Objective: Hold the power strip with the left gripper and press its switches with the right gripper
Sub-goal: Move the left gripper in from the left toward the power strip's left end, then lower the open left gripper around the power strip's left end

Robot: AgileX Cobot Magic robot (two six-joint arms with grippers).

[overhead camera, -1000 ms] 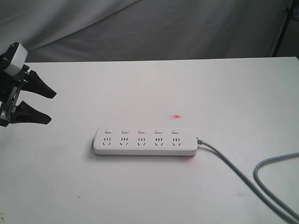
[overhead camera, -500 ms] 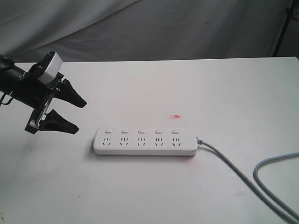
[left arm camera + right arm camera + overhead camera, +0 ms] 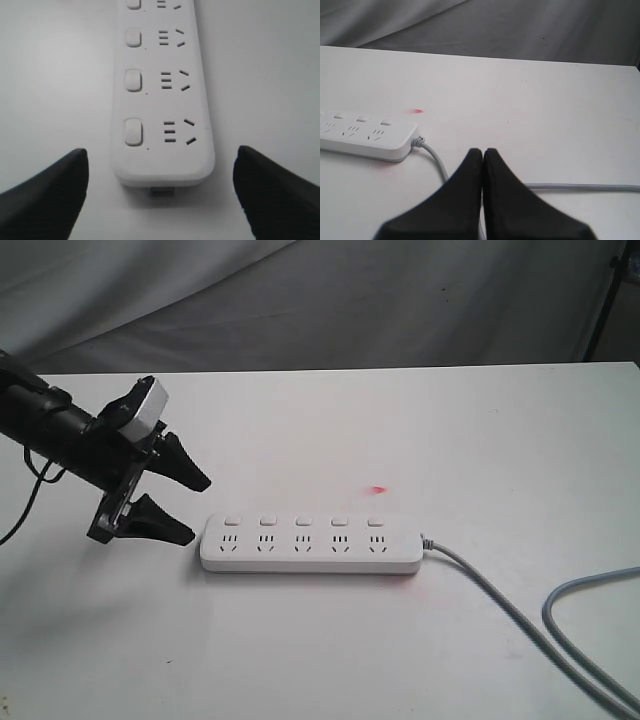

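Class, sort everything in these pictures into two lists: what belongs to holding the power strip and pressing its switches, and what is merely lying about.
Job: power strip, switches, grey cable, left claw, right claw.
Just there: table, grey cloth, red spot.

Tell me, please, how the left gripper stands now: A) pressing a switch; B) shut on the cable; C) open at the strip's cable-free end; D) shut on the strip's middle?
C: the left gripper is open, flanking the cable-free end of the power strip with gaps on both sides.
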